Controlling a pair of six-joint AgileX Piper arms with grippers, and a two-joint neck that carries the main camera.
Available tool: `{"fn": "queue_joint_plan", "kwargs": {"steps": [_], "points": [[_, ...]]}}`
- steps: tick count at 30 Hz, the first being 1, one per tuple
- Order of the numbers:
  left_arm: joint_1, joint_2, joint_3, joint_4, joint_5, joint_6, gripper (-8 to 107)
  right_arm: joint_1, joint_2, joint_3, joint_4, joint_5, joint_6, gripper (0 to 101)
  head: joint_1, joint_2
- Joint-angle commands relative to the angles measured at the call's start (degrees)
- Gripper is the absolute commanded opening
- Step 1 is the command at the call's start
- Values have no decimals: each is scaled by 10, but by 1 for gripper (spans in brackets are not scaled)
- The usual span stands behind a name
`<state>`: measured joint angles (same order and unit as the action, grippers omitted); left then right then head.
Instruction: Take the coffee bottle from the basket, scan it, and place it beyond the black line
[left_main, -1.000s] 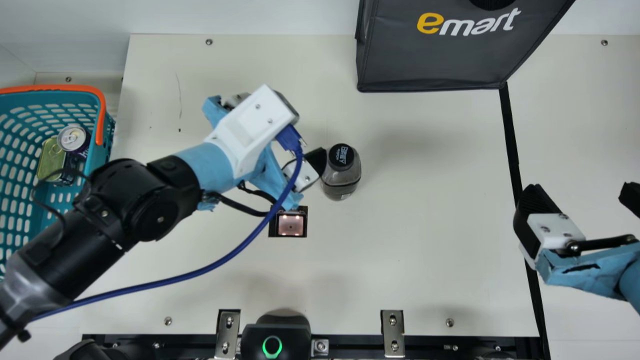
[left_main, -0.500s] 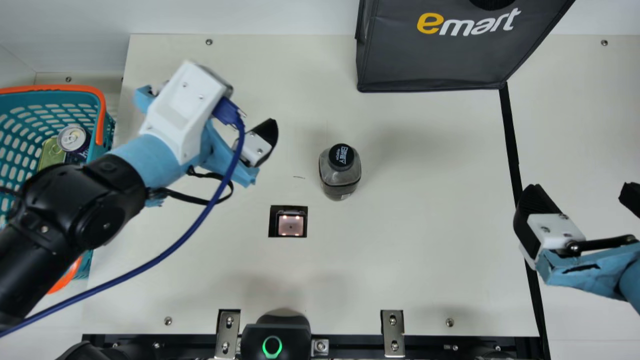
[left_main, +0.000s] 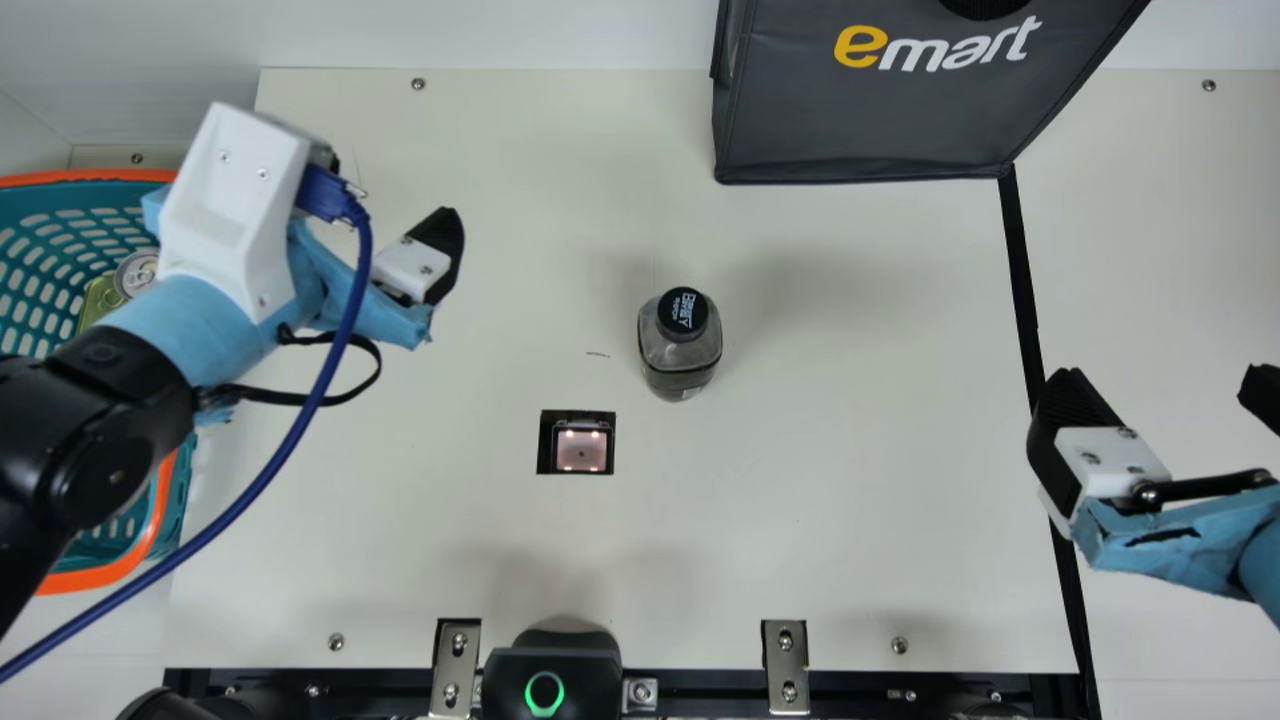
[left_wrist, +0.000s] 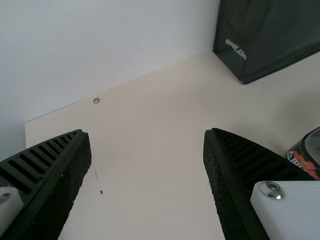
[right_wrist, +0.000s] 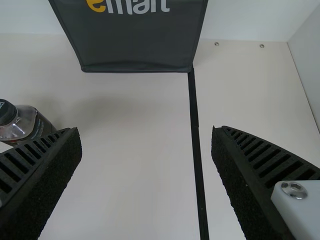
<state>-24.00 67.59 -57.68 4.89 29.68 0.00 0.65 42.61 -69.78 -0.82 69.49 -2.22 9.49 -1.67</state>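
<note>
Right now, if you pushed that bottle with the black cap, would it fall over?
The coffee bottle stands upright and looks chunky, so a gentle low push would probably just slide it. A shove up at its black cap might tip it. Its shoulder looks smooth and see-through, so it may be stiff and a bit slippery.

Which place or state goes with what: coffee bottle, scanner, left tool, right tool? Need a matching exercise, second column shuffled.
Things:
1. Coffee bottle
2. Scanner
3. Left tool
4. Right tool

Places/states:
A. Open, by the black line
B. Lit, in a dark square
C. Open, nearest the basket
D. Standing upright on the table

Pairs: 1-D, 2-B, 3-C, 4-A
</note>
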Motion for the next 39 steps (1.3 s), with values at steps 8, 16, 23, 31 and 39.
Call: {"fn": "queue_joint_plan", "kwargs": {"steps": [8, 16, 23, 31, 39], "points": [[51, -24, 21, -5, 0, 7, 90, 0, 0, 0, 0, 0, 0, 91, -16, 1], [100, -39, 30, -18, -1, 22, 90, 0, 0, 0, 0, 0, 0, 91, -16, 1], [137, -59, 42, -33, -2, 26, 90, 0, 0, 0, 0, 0, 0, 91, -16, 1], [167, -91, 68, -35, -4, 27, 90, 0, 0, 0, 0, 0, 0, 91, -16, 1], [189, -126, 99, -32, -4, 18, 90, 0, 0, 0, 0, 0, 0, 91, -16, 1]]}}
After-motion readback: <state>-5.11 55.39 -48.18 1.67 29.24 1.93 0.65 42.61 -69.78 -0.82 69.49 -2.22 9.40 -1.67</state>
